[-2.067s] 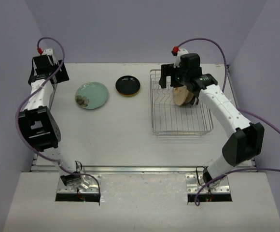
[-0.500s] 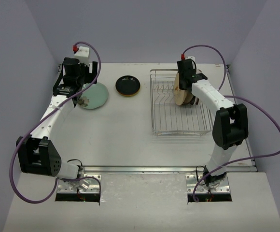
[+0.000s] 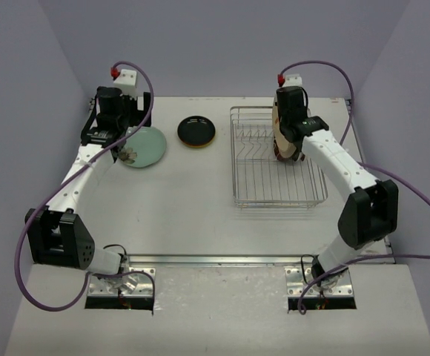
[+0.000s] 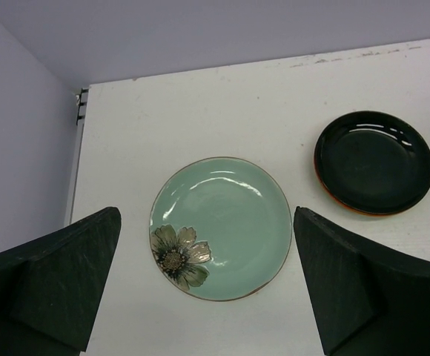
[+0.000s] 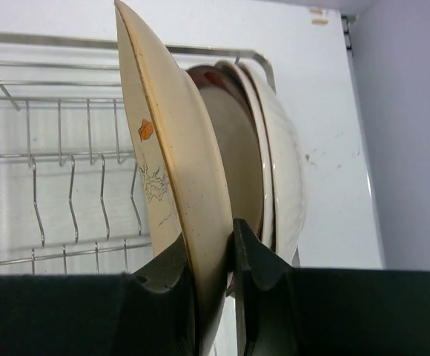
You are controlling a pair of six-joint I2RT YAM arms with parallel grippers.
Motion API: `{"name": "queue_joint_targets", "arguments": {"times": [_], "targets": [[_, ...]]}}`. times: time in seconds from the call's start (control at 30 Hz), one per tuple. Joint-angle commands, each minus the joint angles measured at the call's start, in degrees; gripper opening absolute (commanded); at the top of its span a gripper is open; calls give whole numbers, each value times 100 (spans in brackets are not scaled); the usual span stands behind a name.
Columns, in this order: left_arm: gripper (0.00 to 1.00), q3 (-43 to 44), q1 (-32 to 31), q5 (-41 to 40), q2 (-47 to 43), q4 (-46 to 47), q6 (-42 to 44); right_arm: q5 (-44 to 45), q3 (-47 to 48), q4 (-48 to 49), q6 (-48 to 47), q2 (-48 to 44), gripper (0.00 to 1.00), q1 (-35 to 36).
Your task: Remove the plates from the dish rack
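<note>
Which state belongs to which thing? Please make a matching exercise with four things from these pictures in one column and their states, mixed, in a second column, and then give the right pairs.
Things:
1. teal flower plate
2. black plate
3. cream plate
4. left gripper

States:
A. open, hanging above a plate
B. on edge, pinched by the right gripper
C. flat on the table, the plate nearer the dish rack
D. flat on the table, below the open fingers

Pairs: 1-D, 2-C, 3-B, 4-A
</note>
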Motion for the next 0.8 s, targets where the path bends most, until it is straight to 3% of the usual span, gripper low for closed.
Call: {"name": "queue_joint_targets", "arguments": {"times": [0.0, 0.07, 0.23, 0.3, 0.57, 0.77], "targets": [[100, 429, -25, 438, -27, -67, -214, -147, 217, 1327, -216, -753, 0, 247], [99, 473, -25, 1027, -71, -150, -260, -469, 276, 1159, -104, -934, 0, 248], [95, 312, -20, 3792, -235, -114, -631, -1756, 601, 554, 503, -1204, 0, 239], [93, 336, -25, 4610, -141, -62, -1168, -2353, 718, 294, 698, -1227, 0, 231], [85, 346, -25, 5946, 286, 141, -2006, -5599, 833, 91, 1419, -1074, 0, 186], [82, 138, -34, 7093, 544, 389, -2486, -6717, 691, 282, 1865, -963, 0, 177]]}}
